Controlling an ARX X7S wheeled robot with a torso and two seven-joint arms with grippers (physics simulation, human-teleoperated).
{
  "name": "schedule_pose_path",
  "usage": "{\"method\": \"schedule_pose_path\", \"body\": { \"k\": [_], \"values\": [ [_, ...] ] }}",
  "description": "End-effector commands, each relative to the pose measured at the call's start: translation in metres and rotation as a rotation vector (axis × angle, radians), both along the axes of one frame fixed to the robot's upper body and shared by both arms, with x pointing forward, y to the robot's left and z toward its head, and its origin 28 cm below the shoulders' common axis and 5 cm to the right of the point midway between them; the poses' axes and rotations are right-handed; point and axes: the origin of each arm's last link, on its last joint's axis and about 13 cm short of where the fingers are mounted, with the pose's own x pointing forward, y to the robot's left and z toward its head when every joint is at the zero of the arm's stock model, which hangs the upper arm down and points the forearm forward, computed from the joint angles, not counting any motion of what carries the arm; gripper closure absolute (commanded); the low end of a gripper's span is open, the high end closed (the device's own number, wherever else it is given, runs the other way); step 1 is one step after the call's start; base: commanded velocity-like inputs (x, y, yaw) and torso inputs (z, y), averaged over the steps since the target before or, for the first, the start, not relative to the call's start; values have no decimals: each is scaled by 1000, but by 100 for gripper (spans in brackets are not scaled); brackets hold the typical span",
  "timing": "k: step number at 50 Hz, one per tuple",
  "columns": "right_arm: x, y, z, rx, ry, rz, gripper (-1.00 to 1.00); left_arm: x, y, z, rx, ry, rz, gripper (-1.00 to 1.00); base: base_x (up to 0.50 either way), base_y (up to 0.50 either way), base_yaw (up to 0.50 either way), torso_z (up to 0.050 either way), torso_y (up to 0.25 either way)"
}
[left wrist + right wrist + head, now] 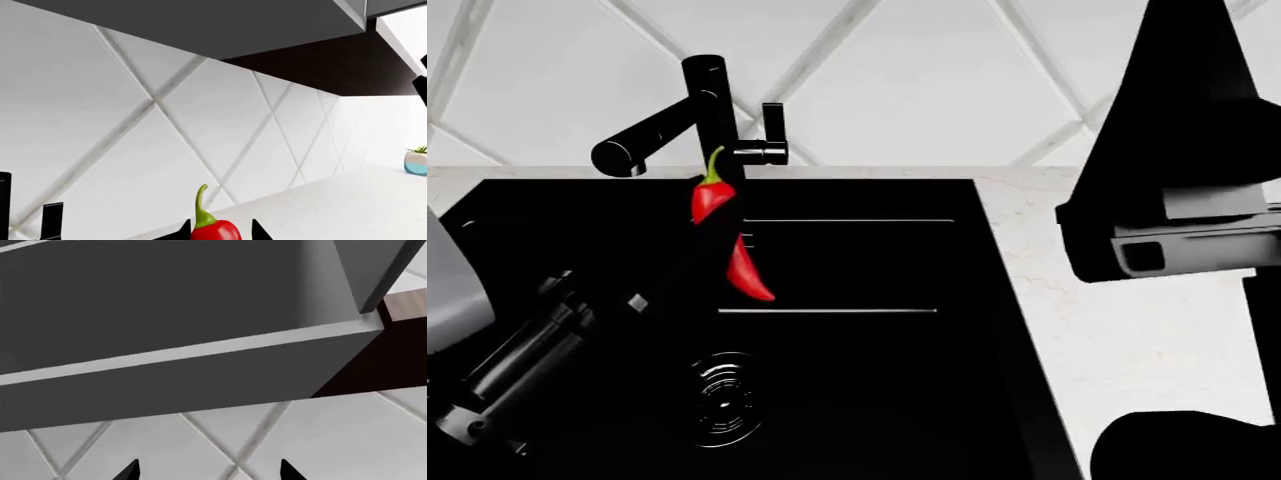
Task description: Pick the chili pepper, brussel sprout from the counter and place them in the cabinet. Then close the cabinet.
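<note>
The black sink basin (868, 380) holds only its round drain (723, 397) at 7 o'clock in the head view. Above it, at 11 o'clock beside the black faucet (701, 115), the chili pepper (714, 200), glossy red, curved, green-stemmed, hangs clamped between the left jaws (220, 232), clear of the white marble desk (1121, 330). The right jaws (208, 471) stand wide apart, empty, below the grey cabinet (187, 330).
</note>
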Motion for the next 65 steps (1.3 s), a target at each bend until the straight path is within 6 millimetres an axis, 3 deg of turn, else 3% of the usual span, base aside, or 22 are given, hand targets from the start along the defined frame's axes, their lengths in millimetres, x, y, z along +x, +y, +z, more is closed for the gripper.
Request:
{"method": "schedule_pose_path", "body": {
  "k": [1, 23, 65],
  "values": [
    [8, 0, 8, 13, 98, -5, -100, 0, 0, 0, -7, 5, 0, 100, 0, 0, 0, 0, 0],
    [29, -6, -11, -31, 262, -70, -100, 7, -1, 11, -19, -17, 11, 100, 0, 0, 0, 0, 0],
    [-1, -8, -1, -94, 259, -112, -100, 6, -2, 14, -21, -28, 8, 100, 0, 0, 0, 0, 0]
  ]
}}
